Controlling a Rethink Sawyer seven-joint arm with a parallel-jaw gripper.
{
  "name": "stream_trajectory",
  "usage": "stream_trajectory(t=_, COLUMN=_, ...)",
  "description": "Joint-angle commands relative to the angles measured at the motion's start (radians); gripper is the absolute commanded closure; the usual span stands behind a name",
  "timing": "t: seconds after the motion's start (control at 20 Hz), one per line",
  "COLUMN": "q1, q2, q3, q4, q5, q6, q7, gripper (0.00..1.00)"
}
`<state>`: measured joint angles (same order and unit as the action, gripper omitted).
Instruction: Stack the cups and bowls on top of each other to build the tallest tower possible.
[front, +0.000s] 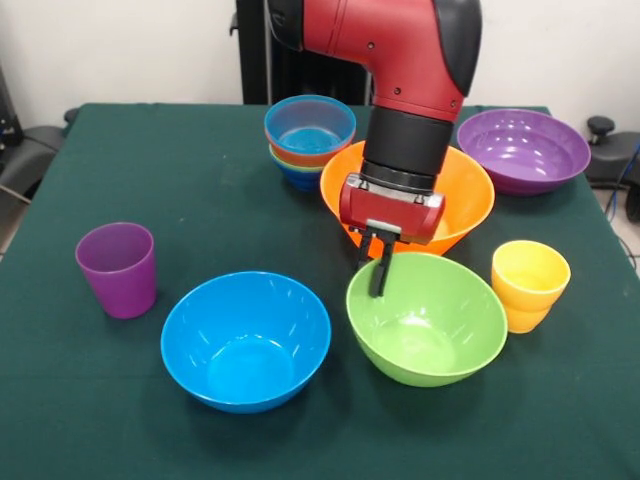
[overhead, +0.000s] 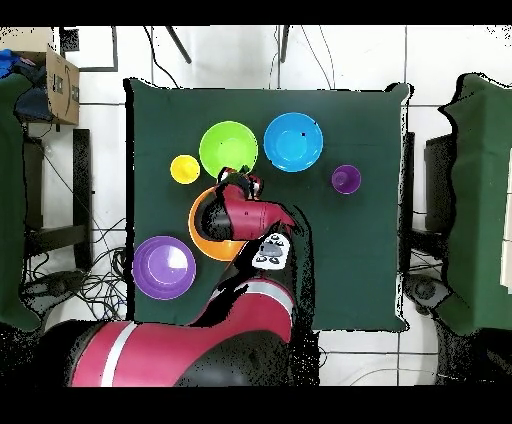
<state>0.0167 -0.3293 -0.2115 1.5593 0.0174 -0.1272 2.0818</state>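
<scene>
gripper (front: 380, 268) at green bowl (front: 427, 318) far rim | grip state unclear | orange bowl (front: 470, 195) half hidden

The table (front: 200, 180) carries everything. Lower centre sit two big bowls (front: 246, 340) (front: 427, 318) side by side, one cup (front: 117, 269) far left, another cup (front: 529, 285) right. Behind them a third bowl (front: 470, 200); nested small bowls (front: 309, 140) upper centre; a shallow bowl (front: 523, 150) upper right.

Bright, even room light falls from above. Soft, short shadows lie under the bowls on the dark green surface (front: 200, 190). Small white glare spots sit on the glossy blue bowl (front: 246, 340), the green bowl (front: 427, 318) and the red arm (front: 385, 45) at upper centre. Focus is crisp throughout.
</scene>
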Motion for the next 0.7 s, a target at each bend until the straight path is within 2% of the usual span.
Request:
stream_trajectory(t=0.05, q1=-0.036, q2=0.043, q3=0.126, q4=0.066, q5=-0.005, q6=0.011, q7=0.151, gripper=1.0)
stream_trajectory(t=0.5, q1=-0.085, q2=-0.094, q3=0.239, q4=0.097, q5=-0.037, q6=0.045, q7=0.13, gripper=1.0)
stream_trajectory(t=0.7, q1=-0.083, q2=-0.122, q3=0.248, q4=0.107, q5=-0.029, q6=0.071, q7=0.119, gripper=1.0)
